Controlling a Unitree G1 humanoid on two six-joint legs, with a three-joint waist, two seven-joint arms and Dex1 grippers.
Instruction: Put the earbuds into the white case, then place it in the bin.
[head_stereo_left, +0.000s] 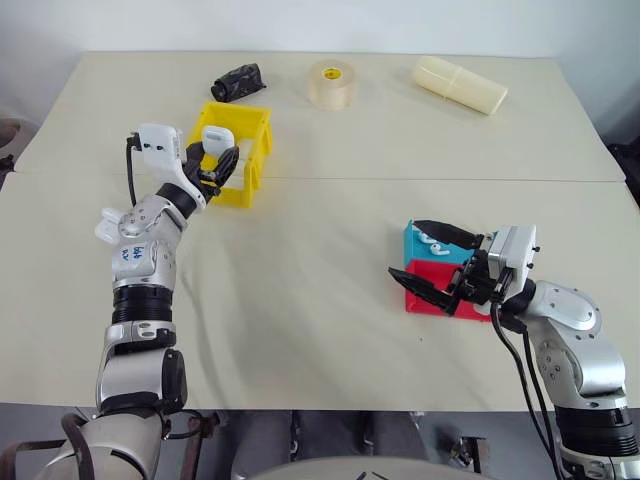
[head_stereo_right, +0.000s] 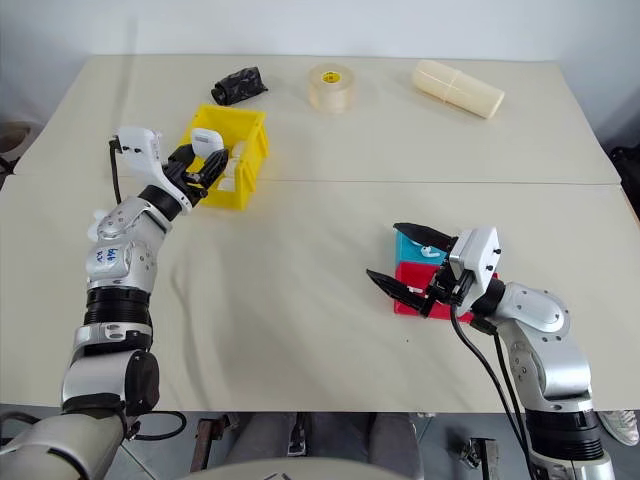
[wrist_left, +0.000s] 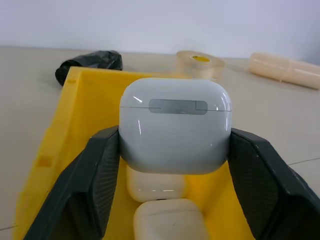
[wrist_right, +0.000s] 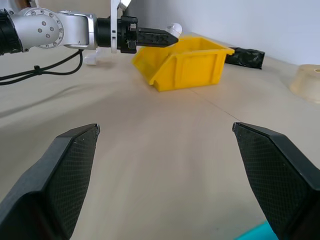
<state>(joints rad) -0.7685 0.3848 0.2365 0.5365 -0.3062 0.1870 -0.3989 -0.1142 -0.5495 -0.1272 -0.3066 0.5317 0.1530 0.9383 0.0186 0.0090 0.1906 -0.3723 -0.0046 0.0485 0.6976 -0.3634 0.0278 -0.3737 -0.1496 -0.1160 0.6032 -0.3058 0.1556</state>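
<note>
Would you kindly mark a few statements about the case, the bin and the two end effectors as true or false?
1. The white case sits between the left end effector's fingers, above the bin. True.
2. The bin is empty. False: at least two other white cases lie inside it.
3. The right end effector stands open with nothing between its fingers. True.
4. The right end effector is over the bin. False: it is by the teal and red trays, far from the bin.
5. The tape roll lies on the table beyond the bin. True.
</note>
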